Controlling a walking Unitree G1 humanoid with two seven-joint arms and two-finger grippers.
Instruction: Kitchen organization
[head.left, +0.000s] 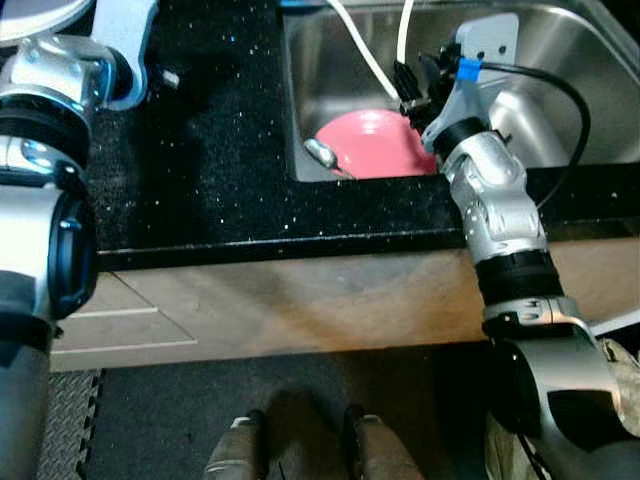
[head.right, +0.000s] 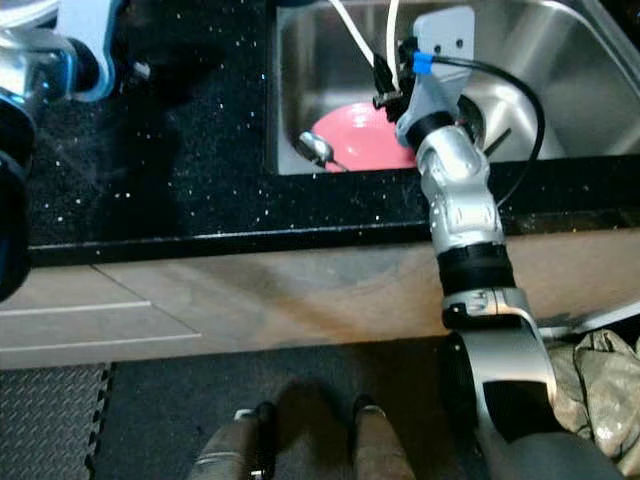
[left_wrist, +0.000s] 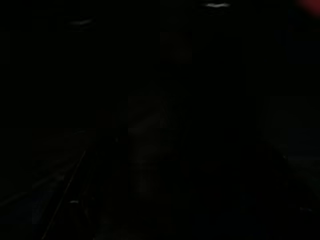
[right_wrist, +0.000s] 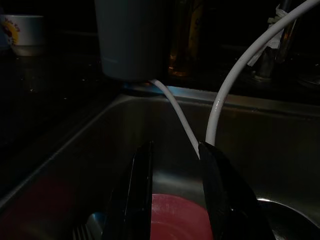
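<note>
While reaching over the front edge of the black speckled tabletop (head.left: 220, 170), right gripper (right_wrist: 175, 200) above the steel sink (head.left: 560, 60), fingers (right_wrist: 220, 200) parted, nothing between them. Just beneath: pink bowl (head.left: 375, 145) at the sink's front left corner, spoon (head.left: 322, 153) on its left rim. White hoses (right_wrist: 225, 100) draped past one finger; grey cup (right_wrist: 131, 40) on the sink's back edge. Left arm (head.left: 45, 150) over the tabletop's left end, fingers' state unclear. Dark mat (head.right: 250, 390) on the floor.
</note>
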